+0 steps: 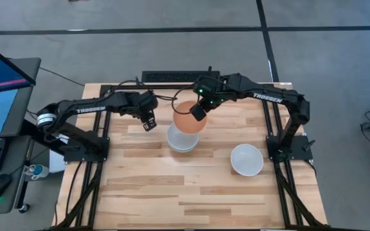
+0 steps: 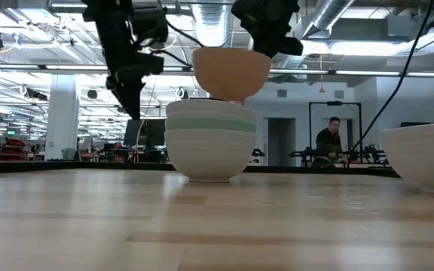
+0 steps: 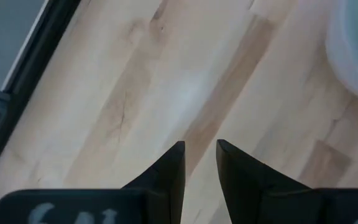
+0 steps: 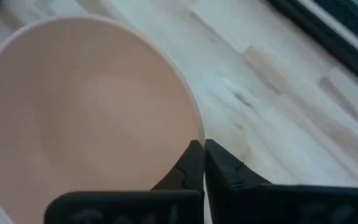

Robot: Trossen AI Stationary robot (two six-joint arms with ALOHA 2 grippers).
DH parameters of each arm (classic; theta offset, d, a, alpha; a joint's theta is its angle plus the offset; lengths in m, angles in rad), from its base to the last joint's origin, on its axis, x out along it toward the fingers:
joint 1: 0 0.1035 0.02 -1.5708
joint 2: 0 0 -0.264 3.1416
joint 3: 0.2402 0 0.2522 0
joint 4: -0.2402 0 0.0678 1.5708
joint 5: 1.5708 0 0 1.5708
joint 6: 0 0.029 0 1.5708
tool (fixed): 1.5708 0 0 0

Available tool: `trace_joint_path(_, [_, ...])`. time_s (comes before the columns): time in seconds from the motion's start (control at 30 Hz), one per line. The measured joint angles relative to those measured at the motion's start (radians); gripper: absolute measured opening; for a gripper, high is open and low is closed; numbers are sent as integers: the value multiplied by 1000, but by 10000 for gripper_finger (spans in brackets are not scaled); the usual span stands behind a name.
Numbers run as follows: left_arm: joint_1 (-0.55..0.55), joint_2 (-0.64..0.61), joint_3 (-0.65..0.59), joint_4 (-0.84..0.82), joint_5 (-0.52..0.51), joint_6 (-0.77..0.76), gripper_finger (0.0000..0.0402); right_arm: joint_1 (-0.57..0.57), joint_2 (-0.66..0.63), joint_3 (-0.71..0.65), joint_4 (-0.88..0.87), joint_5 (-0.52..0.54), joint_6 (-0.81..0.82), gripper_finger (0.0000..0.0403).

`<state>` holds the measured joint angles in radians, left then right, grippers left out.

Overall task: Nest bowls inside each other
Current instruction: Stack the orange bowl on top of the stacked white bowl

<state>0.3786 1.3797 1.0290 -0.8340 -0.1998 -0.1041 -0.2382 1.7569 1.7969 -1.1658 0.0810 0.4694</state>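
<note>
The orange bowl (image 1: 186,117) hangs in my right gripper (image 1: 198,112), shut on its rim, over the far side of a stack of bowls (image 1: 182,139). In the low view the stack (image 2: 209,143) shows a white bowl on top, a mint green one in the middle and a white one at the bottom, standing on its base. The orange bowl (image 2: 230,71) has its bottom at about the height of the stack's rim. A lone white bowl (image 1: 246,159) stands to the right. My left gripper (image 1: 148,122) hovers left of the stack, narrowly open and empty. My right gripper pinches the orange bowl's rim (image 4: 194,134), one finger inside the bowl and one outside. The fingers come from above, slanting in from the table's far right. The bowl is clear of the table and nearly upright; whether its bottom touches the stack, I cannot tell.
A dark bar (image 1: 172,76) lies along the table's far edge. Both arm bases stand at the table's sides. Bare wood (image 1: 172,192) fills the near half. A monitor and keyboard sit off the table's left. A person (image 2: 328,139) stands far behind in the room.
</note>
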Motion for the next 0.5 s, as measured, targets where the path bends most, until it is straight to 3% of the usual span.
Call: trace_joint_path(0.5, [36, -210, -64, -4, 9, -34, 83, 79, 117, 1, 42, -73, 50, 20])
